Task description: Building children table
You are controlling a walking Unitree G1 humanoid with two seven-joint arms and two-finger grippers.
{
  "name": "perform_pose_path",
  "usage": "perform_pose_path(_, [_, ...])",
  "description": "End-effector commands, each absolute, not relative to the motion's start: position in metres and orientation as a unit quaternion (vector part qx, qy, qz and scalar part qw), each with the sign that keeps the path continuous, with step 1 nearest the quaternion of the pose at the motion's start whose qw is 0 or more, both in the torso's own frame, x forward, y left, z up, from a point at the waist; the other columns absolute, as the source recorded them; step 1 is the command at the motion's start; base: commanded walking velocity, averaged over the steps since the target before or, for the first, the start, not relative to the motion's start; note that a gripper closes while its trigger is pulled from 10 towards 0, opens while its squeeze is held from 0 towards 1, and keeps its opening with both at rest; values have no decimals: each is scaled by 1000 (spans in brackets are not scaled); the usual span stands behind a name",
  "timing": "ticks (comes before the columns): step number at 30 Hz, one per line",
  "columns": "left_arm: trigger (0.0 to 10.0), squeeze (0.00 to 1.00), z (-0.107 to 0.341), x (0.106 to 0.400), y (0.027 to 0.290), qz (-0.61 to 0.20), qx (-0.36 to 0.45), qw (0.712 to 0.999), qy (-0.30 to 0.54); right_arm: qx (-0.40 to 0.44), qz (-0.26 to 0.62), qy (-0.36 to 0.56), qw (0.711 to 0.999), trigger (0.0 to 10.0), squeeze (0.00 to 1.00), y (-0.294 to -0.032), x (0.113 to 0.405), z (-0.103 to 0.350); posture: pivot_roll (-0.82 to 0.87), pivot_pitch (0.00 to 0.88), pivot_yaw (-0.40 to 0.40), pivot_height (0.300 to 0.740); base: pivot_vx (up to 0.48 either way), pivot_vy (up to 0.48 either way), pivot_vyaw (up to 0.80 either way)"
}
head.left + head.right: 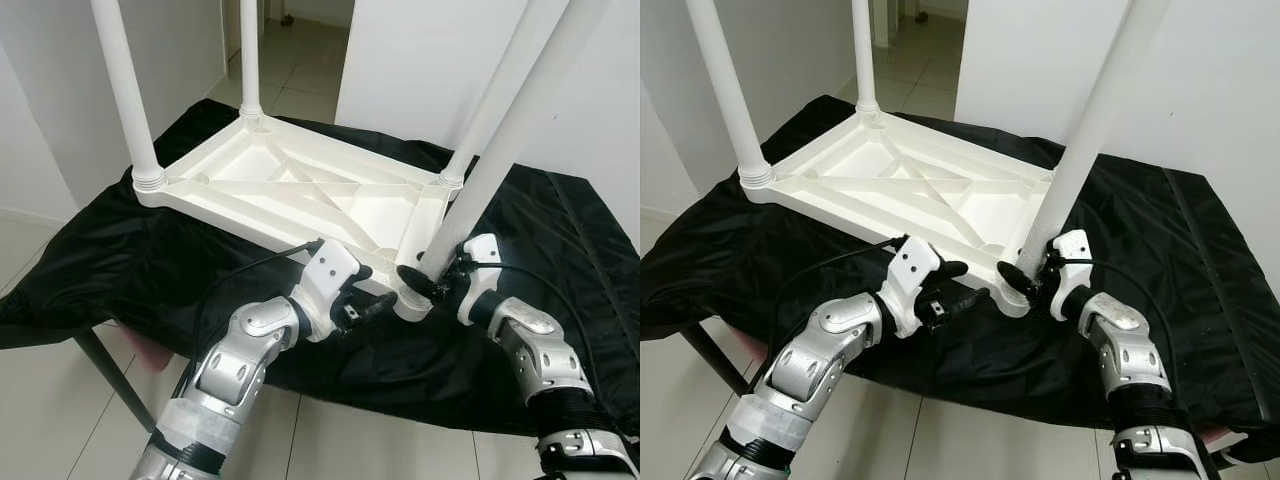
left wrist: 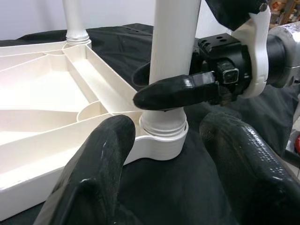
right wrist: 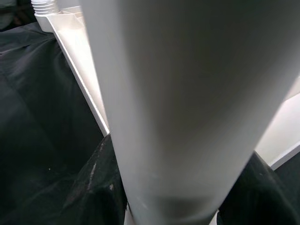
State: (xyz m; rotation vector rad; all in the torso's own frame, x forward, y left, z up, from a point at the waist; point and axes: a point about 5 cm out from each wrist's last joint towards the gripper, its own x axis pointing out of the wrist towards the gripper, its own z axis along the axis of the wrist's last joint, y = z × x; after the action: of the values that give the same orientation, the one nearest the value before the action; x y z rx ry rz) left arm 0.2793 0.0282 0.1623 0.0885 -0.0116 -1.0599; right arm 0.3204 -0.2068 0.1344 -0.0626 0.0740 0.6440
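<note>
Already three white round plastic legs (image 1: 122, 90) stand in the corners of the upturned white ribbed plastic children's table (image 1: 300, 190), lying on the black-cloth tabletop (image 1: 560, 250); the fourth leg (image 1: 500, 150) stands upright in the near corner socket (image 1: 412, 300), pinched by the right hand (image 1: 425, 285). From the left wrist, the left hand (image 2: 164, 154) hovers spread beside that socket. From the right wrist, the glossy leg looks smooth, already upright, I'd judge.

No readable text, label, brand, number or sign on anything in view.
</note>
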Motion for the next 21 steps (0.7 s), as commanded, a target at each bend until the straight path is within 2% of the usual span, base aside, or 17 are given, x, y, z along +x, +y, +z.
perform_pose_path(1, [10000, 0, 163, 282, 30, -476, 47, 878, -7, -26, 325, 55, 944, 314, 0, -208, 320, 127, 5, 0, -133, 740, 0, 0, 0])
perform_pose_path(3, [10000, 0, 163, 282, 30, -476, 47, 878, -7, -26, 325, 55, 944, 314, 0, -208, 320, 127, 5, 0, -133, 740, 0, 0, 0])
perform_pose_path(4, [10000, 0, 163, 282, 31, -475, 47, 879, -7, -25, 318, 53, 946, 2471, 0, -209, 320, 128, 6, 0, -133, 740, 0, 0, 0])
perform_pose_path(5, [10000, 0, 163, 282, 31, -475, 47, 879, -7, -25, 318, 53, 946, 2471, 0, -209, 320, 128, 6, 0, -133, 740, 0, 0, 0])
perform_pose_path(6, [10000, 0, 163, 282, 31, -475, 47, 879, -7, -15, 312, 52, 949, 10000, 0, -209, 321, 130, 6, 0, -131, 740, 0, 0, 0])
perform_pose_path(12, [10000, 0, 162, 282, 32, -476, 47, 878, -6, -19, 282, 51, 958, 10000, 0, -209, 325, 132, 3, 0, -128, 740, 0, 0, 0])
perform_pose_path(16, [10000, 0, 162, 281, 31, -477, 47, 877, -4, 25, 204, 50, 977, 10000, 0, -205, 329, 134, -4, 0, -122, 740, 0, 0, 0])
perform_pose_path(18, [10000, 0, 162, 281, 31, -477, 47, 877, -4, 25, 204, 50, 977, 10000, 0, -205, 329, 134, -4, 0, -122, 740, 0, 0, 0])
perform_pose_path(21, [10000, 0, 162, 281, 31, -479, 47, 877, -3, 51, 126, 50, 989, 10000, 0, -202, 330, 132, -6, 0, -118, 740, 0, 0, 0])
